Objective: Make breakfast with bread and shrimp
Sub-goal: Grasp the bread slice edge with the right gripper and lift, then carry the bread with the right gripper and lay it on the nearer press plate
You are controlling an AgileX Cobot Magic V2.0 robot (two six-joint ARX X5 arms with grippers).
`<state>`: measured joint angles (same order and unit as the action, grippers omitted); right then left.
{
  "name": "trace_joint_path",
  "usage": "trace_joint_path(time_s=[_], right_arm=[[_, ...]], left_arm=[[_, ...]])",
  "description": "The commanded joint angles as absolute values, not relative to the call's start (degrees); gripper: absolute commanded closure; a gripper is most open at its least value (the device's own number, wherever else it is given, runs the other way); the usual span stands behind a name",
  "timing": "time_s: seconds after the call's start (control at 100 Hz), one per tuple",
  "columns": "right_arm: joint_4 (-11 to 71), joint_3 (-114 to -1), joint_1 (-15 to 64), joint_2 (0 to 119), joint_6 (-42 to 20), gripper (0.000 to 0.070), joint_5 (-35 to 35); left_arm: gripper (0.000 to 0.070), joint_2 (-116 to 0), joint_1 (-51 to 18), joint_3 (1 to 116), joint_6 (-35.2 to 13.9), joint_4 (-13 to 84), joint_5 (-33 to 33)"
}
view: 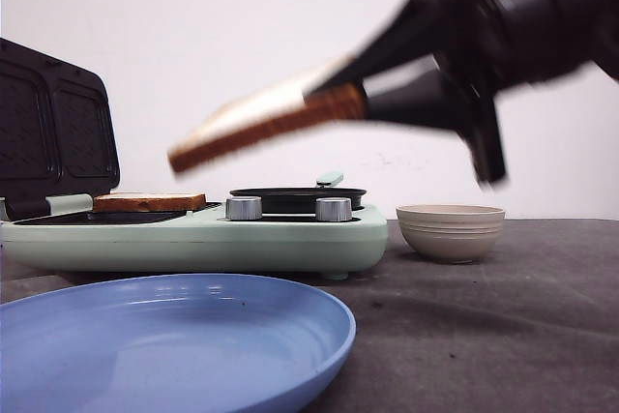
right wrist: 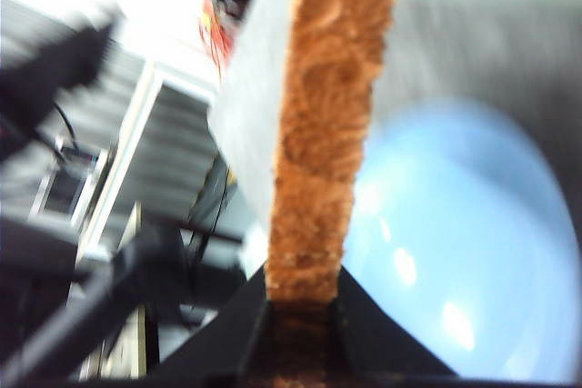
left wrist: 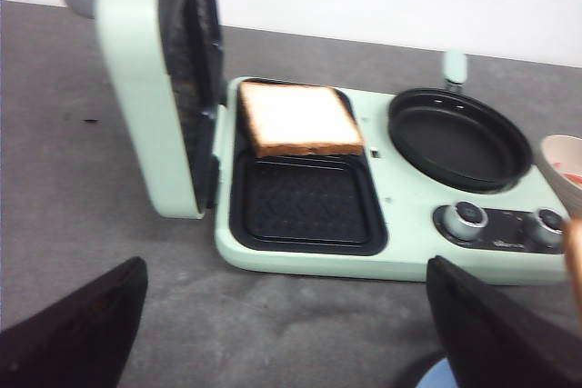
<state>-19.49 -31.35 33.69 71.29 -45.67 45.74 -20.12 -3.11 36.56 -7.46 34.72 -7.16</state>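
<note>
Grey, matte surface [view: 503, 336] against a plain white wall.

Item: mint-green breakfast maker [view: 203, 239], lid [view: 53, 128] raised upright at its left end, dark ribbed plates exposed. Two aluminium knobs [view: 244, 208] on the front edge. Round black pan [left wrist: 457, 138] seated on the right half, with a pale green handle stub behind it.

Item: first bread slice [left wrist: 300, 118], lying flat in the rear compartment of the sandwich plate; front compartment [left wrist: 305, 202] uncovered.

Item: second bread slice [view: 261, 123], held in the air above the appliance, tilted, far end lower and toward the lid. Brown crust edge faces the front camera.

Item: right gripper [view: 372, 102], blurred; fingers closed on one edge of the raised slice, crust pinched between them in the right wrist view.

Item: left gripper [left wrist: 282, 333], fingers spread wide apart, holding nothing, set over the surface in front of the appliance.

Item: beige ribbed bowl [view: 451, 231], on the surface just right of the appliance; contents possibly reddish, view too poor to confirm.

Item: blue plate [view: 174, 336], nearest the front camera.
</note>
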Motion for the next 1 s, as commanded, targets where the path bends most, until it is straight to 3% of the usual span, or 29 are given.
trace_joint_path(time_s=[0.0,0.28,0.61,0.99], right_arm=[[-17.10,-36.56,34.50,72.18,-45.06,0.0700,44.64],[-1.63,-59.77,34.81,83.77,-37.65,0.0700,43.99],[1.63,-79.40,36.60,102.67,-37.50,0.0700,45.21],[1.74,-90.43,40.14,119.26,-39.16,0.0700,43.90]], left_arm=[[0.0155,-20.10,-3.01,36.88,-6.70,34.22,-6.37],[0.0155,-20.12,-3.01,36.88,-6.52,33.06,-5.91],[0.0155,-20.12,-3.01,36.88,-6.79,33.01,-5.78],[0.0155,-20.12,-3.01,36.88,-6.79,32.80,-5.76]])
